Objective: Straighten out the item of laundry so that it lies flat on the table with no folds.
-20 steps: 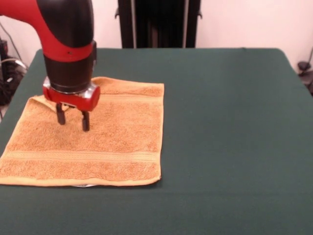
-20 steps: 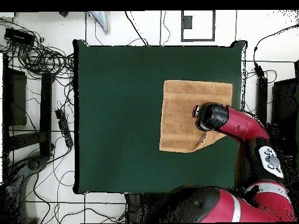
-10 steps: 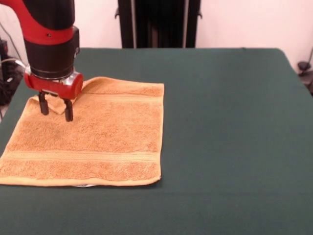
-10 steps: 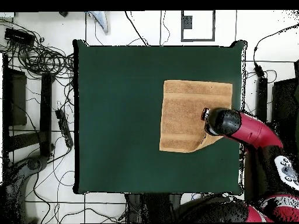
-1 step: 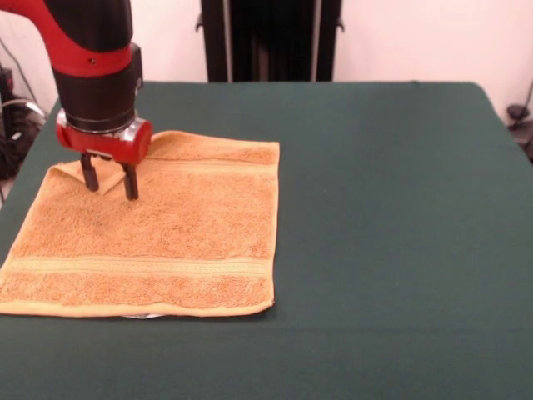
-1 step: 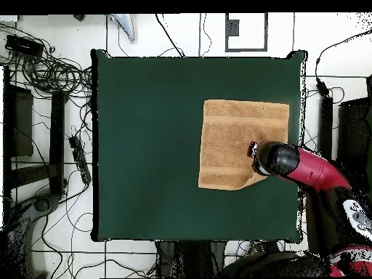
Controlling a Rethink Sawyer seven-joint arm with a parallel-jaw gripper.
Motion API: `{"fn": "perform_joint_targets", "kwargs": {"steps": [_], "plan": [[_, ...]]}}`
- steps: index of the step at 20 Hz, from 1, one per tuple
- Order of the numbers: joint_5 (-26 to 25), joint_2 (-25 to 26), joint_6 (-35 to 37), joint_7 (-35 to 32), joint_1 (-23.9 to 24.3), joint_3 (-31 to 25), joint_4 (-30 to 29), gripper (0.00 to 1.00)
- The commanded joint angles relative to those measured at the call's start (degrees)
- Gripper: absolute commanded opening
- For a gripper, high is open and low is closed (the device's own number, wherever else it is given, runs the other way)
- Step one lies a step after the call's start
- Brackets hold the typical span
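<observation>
Gripper over towel's folded corner.
Red two-fingered gripper (image 5: 109, 182), fingers apart, above the square orange-tan terry-cloth towel (image 5: 158, 233) on the dark green cloth-covered table (image 5: 391, 208).

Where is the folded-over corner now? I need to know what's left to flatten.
Front view: the towel's far-left corner, folded inward directly under the open gripper.

The arm (image 5: 93, 58) is glossy red with a broad black cylindrical wrist section. Below it sit a thin silver ring and a rounded red block, the base of the gripper (image 5: 109, 182), which ends in 2 short dark fingers (image 5: 131, 181). From overhead, the arm (image 6: 309, 168) shows a red link capped in black.
</observation>
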State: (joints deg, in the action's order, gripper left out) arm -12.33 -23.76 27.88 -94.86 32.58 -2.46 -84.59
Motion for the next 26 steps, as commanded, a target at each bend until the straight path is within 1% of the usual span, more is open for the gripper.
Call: {"fn": "perform_joint_targets", "kwargs": {"steps": [1, 7, 15, 18, 22, 26], "plan": [[-2.18, 5.64, -3.68, 0.54, -0.96, -9.54, -4.6, 1.0], [-2.53, 7.7, -4.77, 0.34, -0.13, -10.65, -3.76, 1.0], [-3.53, 7.71, -8.38, -1.36, 0.71, -10.34, -5.79, 1.0], [-3.54, 7.99, -8.96, -2.03, 0.22, -9.87, -5.1, 1.0], [-3.12, 6.88, -7.95, -2.04, -0.12, -9.66, -4.51, 1.0], [-2.88, 4.43, -7.63, -2.08, 0.65, -9.87, -6.51, 1.0]]}}
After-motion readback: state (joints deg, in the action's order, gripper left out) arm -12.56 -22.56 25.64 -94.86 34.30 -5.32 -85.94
